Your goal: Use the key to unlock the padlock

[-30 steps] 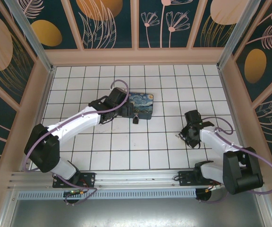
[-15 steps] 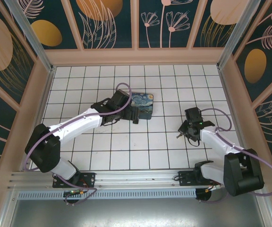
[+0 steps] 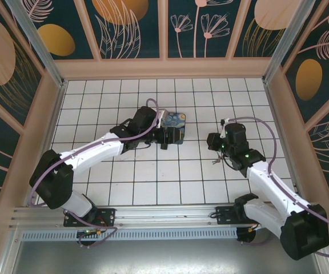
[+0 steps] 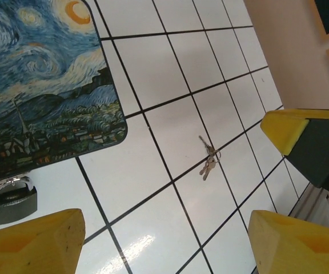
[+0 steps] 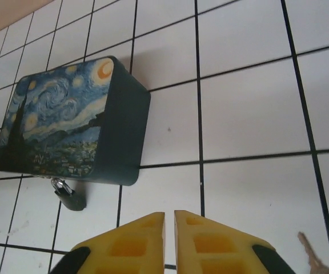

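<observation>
While the left gripper (image 3: 163, 137) hangs spread wide over the near edge of the starry-night box (image 3: 177, 121), the padlock (image 4: 13, 197) lies on the white tiles (image 3: 153, 171) right against that edge. It sits just near of the open fingers, with its shackle toward the box. The key (image 4: 208, 162) lies flat on a tile well right of the padlock, just near of the right gripper (image 5: 169, 228) and apart from it. That gripper's yellow fingers are nearly shut, pinching nothing.
</observation>
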Motion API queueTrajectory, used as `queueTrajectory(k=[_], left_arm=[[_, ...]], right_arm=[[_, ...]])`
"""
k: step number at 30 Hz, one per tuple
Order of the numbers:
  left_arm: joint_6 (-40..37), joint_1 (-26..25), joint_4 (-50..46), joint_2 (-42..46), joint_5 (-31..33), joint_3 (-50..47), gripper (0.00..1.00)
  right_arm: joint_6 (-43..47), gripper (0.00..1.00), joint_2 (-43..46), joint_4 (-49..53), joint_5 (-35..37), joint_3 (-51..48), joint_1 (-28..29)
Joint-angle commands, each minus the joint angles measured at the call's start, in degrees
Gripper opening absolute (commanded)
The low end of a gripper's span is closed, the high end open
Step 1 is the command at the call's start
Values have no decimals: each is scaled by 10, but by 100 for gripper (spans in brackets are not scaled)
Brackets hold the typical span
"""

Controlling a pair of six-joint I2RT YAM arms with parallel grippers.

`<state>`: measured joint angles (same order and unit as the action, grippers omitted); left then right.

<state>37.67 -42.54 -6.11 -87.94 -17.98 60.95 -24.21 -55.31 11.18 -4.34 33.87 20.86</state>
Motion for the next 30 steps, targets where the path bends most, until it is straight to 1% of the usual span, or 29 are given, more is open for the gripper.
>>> queueTrajectory(k=[1, 2, 3, 4, 5, 6, 8, 11, 12, 16, 20, 27, 30], left_arm=[[4, 0, 3, 27, 17, -14, 77], [1, 2, -5, 31, 25, -15, 77], [1, 3, -8, 34, 30, -16, 78], [0, 4, -9, 36, 31, -17, 78], [-1, 5, -10, 37, 31, -18, 78], [-3, 5, -10, 34, 31, -18, 78], [-3, 5, -10, 27, 29, -16, 78], [-4, 5, -8, 13, 22, -12, 77], [-5, 4, -8, 13, 23, -12, 77], [-8, 5, -7, 15, 31, -14, 77], [-12, 5, -8, 16, 35, -15, 77], [-14, 5, -7, 14, 36, -15, 77], [-17, 5, -7, 11, 39, -11, 77]], right_arm=[[-41, 22, -53, 93, 22, 37, -38], [-68, 22, -81, 132, 19, 41, -55], [-87, 25, -104, 162, 23, 38, -62], [-101, 26, -117, 179, 35, 33, -61], [-109, 30, -125, 182, 42, 22, -56], [-115, 34, -125, 179, 48, 13, -54], [-116, 37, -125, 167, 62, 1, -55], [-107, 39, -129, 136, 55, -10, -61], [-107, 40, -132, 128, 37, -14, -64], [-102, 43, -154, 114, 33, -30, -77], [-91, 42, -178, 86, 25, -38, -84], [-71, 37, -217, 52, 25, -31, -85], [-59, 33, -236, 40, 24, -28, -86]])
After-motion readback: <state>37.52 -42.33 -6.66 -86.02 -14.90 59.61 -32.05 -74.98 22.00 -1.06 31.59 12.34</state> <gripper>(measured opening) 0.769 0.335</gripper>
